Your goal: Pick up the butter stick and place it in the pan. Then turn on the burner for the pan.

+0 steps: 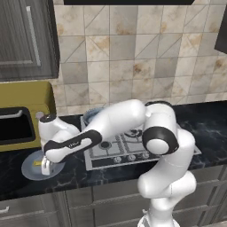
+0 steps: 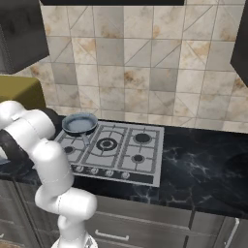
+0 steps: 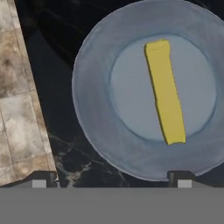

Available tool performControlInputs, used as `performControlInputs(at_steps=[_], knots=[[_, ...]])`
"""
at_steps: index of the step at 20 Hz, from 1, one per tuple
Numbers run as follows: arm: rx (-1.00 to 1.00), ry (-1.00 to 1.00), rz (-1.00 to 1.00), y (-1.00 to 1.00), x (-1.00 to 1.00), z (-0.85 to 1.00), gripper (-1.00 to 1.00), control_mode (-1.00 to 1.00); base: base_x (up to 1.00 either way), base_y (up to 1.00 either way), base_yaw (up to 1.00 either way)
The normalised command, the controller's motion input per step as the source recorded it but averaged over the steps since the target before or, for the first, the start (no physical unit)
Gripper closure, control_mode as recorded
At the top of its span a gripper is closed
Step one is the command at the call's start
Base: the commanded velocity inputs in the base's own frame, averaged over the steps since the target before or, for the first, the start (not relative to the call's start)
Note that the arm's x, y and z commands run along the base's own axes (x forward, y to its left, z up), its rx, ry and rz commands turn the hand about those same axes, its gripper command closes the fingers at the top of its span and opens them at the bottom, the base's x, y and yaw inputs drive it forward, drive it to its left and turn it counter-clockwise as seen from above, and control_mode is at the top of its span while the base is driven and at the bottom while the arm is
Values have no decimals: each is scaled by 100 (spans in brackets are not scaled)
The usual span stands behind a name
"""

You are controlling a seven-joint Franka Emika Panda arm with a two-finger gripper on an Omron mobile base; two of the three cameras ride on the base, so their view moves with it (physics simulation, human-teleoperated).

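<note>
The butter stick (image 3: 165, 92), a pale-yellow bar, lies on a flat round grey-blue plate (image 3: 94, 113) on the dark counter. My gripper (image 3: 113, 180) hangs open just above the plate, its two fingertips (image 3: 43, 179) spread wide, and the butter sits ahead of the right one. From the left base camera the gripper (image 1: 45, 167) is low over the plate (image 1: 29, 170), left of the stove. The pan (image 2: 80, 123) sits on the stove's rear left burner; the arm partly hides the pan (image 1: 91, 114) in the left base view.
The stove (image 2: 121, 150) has a row of knobs (image 2: 99, 171) along its front edge. An olive-yellow appliance (image 1: 26, 111) with a dark door stands behind the plate. The tiled wall (image 2: 131, 72) closes the back, and dark marble counter (image 2: 203, 164) stretches right of the stove.
</note>
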Motion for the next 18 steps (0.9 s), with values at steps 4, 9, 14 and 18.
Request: performControlInputs(at_steps=[4,9,14,18], knots=[[0,0,0,5,21,-16,-100,-100,0,0,0],[0,0,0,15,16,-15,-100,-100,0,0,0],[0,0,0,15,19,-11,-100,-100,0,0,0],[0,0,0,9,21,-5,-100,-100,0,0,0]])
